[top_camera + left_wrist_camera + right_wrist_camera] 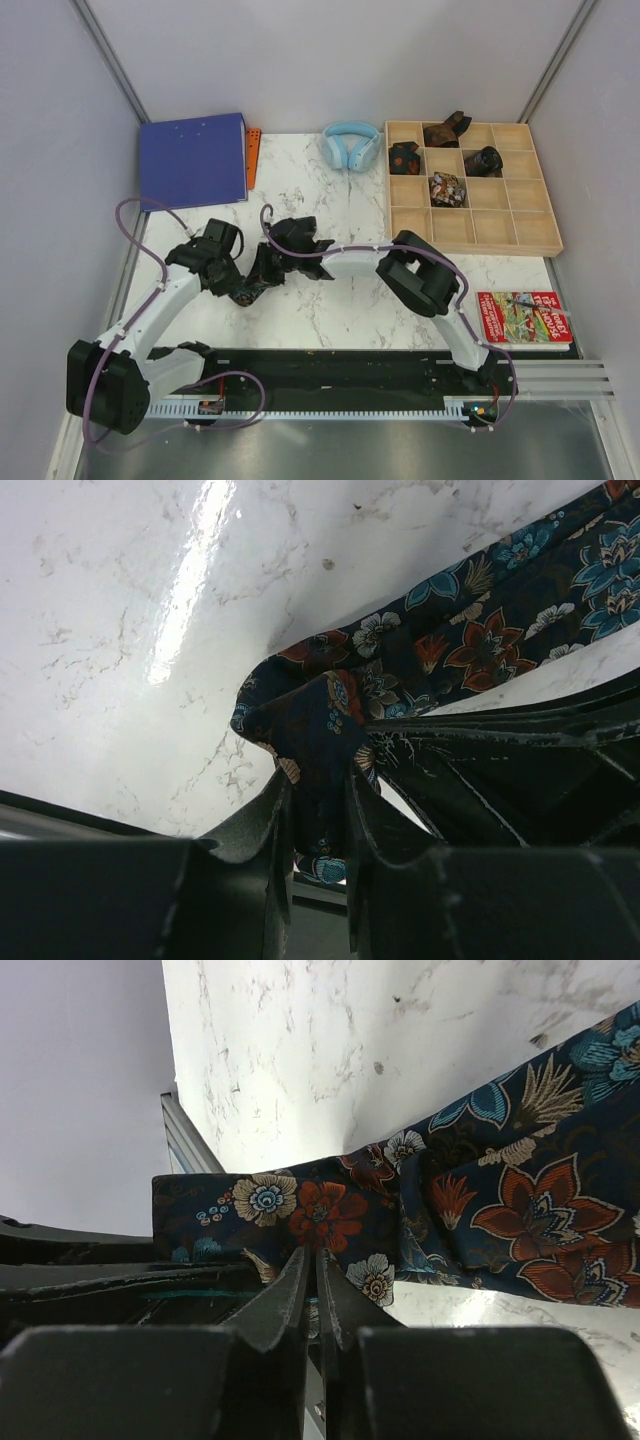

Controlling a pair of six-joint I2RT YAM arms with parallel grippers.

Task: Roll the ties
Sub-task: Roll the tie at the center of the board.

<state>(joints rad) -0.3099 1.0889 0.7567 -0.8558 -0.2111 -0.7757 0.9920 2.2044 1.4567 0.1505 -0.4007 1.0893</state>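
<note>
My left fingers point(258, 825) and right fingers point(272, 1305) both pinch the tie point(540, 1210). It looks soft, limp and probably slippery, so I'd hold the folded end firmly.

A lab test booth: plain grey walls point(300, 60) and aluminium frame point(103, 50) enclose a marble-look table point(340, 315)

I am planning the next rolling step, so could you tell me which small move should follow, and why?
Probably rotate the left claw to wind the tie one turn: it and the right claw both pinch the bunched end, while the remainder lies unrolled.
</note>
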